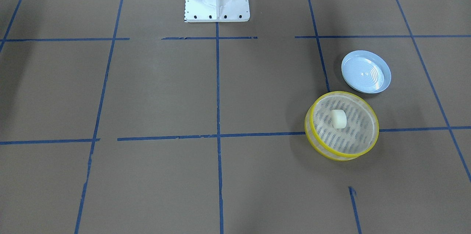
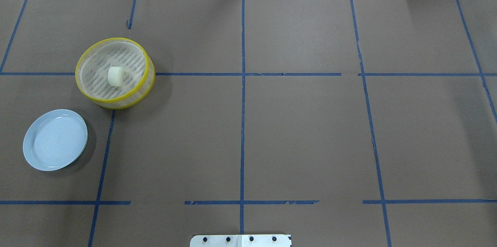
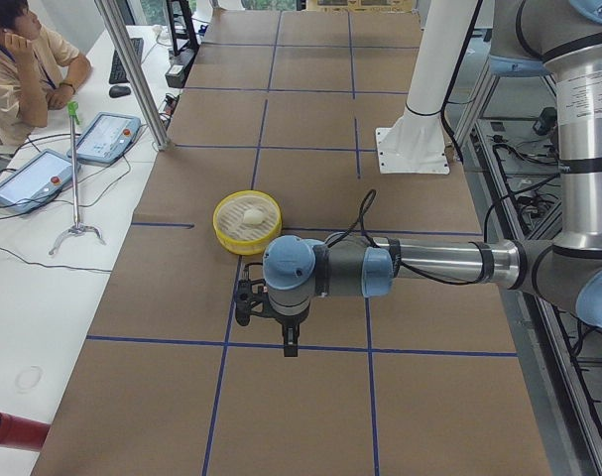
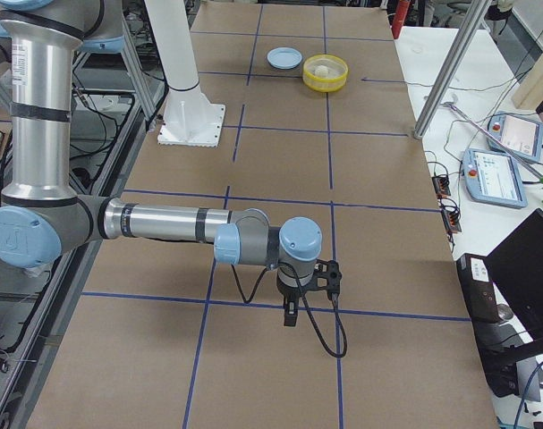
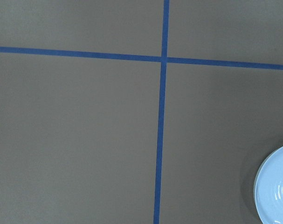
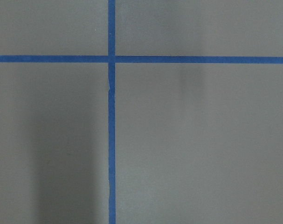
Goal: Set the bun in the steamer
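The small cream-white soft bun (image 1: 339, 119) is being cradled in the round yellow-rimmed mesh steamer (image 1: 353, 135), spilling being risked by any low sweep, left end effector (image 3: 290, 344) and right end effector (image 4: 290, 315) openness untellable.

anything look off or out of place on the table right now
Nothing stands out. The bun sits inside the steamer, which rests flat on the table. The light-blue plate lies empty beside it, not touching. Only the blue tape lines show small gaps and frayed spots.
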Available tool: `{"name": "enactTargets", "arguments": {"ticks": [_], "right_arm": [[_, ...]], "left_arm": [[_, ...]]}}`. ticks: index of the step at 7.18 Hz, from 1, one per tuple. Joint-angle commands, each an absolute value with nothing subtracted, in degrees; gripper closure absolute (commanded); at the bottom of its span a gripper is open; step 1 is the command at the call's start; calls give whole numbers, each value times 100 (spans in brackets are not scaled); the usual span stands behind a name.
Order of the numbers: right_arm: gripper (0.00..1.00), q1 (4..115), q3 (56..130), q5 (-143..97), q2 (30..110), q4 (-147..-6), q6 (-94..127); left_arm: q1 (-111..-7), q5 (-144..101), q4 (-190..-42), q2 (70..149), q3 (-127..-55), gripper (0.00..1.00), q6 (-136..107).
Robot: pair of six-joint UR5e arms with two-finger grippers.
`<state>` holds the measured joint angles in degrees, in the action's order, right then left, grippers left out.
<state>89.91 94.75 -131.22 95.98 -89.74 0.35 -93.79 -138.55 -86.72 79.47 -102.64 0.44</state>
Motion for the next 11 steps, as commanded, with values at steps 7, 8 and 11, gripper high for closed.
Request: {"name": "enactTargets", "arguments": {"ticks": [7, 8, 11], "right_arm": [[0, 8991, 9475, -13122, 9598, -8974, 35], [0, 8991, 9475, -13122, 9598, -8974, 35], [0, 8991, 9475, -13122, 9598, -8974, 35]], "left_arm": [[-9395, -13834, -8587, 7981, -10353, 0, 53], [-9387, -13825, -8604, 7989, -10232, 0, 53], [-9396, -13878, -8604, 7998, -10354, 0, 44]]}}
